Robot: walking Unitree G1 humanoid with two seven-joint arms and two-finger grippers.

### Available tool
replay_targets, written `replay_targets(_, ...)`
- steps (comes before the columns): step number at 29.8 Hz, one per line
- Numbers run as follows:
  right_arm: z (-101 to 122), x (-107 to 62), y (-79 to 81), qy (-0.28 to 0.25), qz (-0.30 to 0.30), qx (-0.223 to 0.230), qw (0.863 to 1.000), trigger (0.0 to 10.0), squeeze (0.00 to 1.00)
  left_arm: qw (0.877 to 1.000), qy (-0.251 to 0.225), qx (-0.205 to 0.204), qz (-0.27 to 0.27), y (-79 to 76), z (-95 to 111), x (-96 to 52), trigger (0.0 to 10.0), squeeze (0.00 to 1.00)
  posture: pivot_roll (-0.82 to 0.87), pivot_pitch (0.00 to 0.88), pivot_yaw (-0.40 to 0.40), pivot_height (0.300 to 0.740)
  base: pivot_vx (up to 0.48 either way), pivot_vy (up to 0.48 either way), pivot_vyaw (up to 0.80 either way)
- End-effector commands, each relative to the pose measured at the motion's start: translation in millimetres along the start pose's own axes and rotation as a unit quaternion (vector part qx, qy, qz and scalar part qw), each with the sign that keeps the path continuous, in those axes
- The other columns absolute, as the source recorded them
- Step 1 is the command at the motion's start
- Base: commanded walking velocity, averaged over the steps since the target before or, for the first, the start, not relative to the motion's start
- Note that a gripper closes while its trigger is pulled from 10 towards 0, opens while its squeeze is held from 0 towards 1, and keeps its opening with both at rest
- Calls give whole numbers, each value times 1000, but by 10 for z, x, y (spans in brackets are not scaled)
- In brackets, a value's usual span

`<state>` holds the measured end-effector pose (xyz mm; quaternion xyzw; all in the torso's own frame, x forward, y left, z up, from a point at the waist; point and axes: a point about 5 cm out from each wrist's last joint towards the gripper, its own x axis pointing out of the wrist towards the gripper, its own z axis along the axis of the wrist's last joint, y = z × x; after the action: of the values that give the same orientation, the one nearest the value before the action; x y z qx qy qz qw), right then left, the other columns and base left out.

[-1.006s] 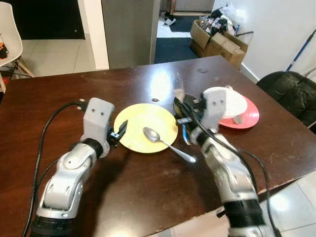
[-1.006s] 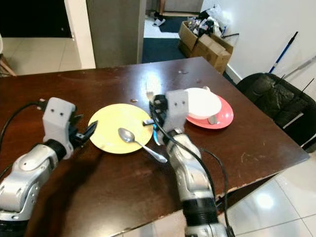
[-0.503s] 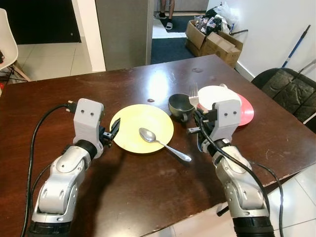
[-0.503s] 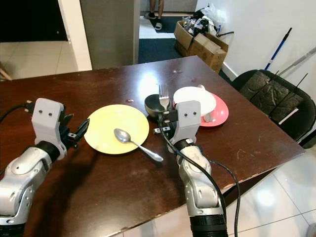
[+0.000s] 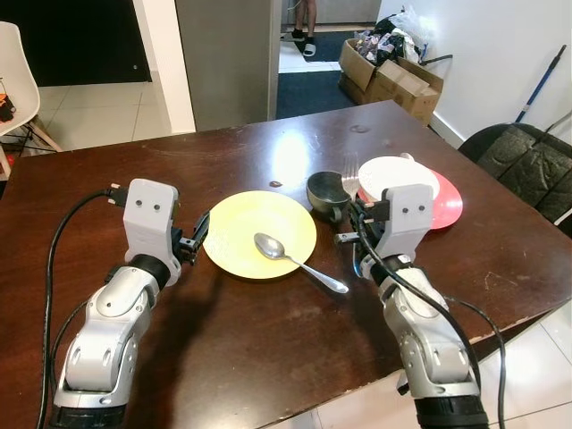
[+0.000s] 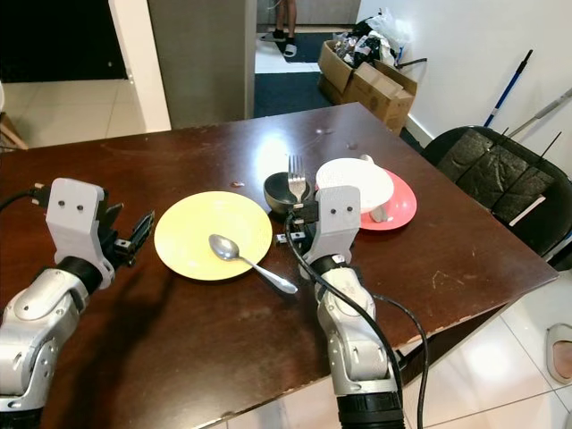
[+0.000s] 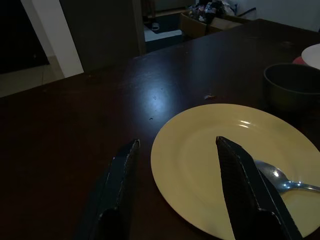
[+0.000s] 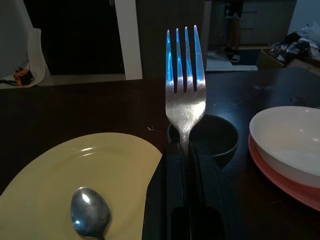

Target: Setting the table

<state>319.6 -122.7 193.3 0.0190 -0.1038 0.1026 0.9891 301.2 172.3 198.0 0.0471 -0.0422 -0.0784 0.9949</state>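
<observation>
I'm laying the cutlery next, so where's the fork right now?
The fork stands upright, tines up, clamped in the right end effector, right of the yellow plate and just in front of the dark cup.

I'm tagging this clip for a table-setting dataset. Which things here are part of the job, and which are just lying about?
Part of the job:
yellow plate
spoon
fork, held in the right gripper
dark cup
white bowl
pink plate

Just lying about:
cardboard boxes
black chair
white chair
</observation>
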Motion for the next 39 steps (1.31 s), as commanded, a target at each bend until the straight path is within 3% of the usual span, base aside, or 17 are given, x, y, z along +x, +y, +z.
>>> replay_targets(1, -28, -16, -3, 1, -7, 2, 1000, 10000, 0, 1000, 2, 3, 4, -4, -31, -19, 10000, 0, 34, 18, 74, 740, 0, 0, 0)
replay_targets(32, -42, 5, 5, 3, -5, 7, 1000, 10000, 0, 1000, 0, 1, 11, -15, -46, -4, 10000, 0, 40, 17, 54, 740, 0, 0, 0)
replay_targets(39, -63, 8, 19, 15, 4, 22, 1000, 10000, 0, 1000, 2, -3, 9, -54, -60, 20, 10000, 0, 34, 28, 50, 740, 0, 0, -800)
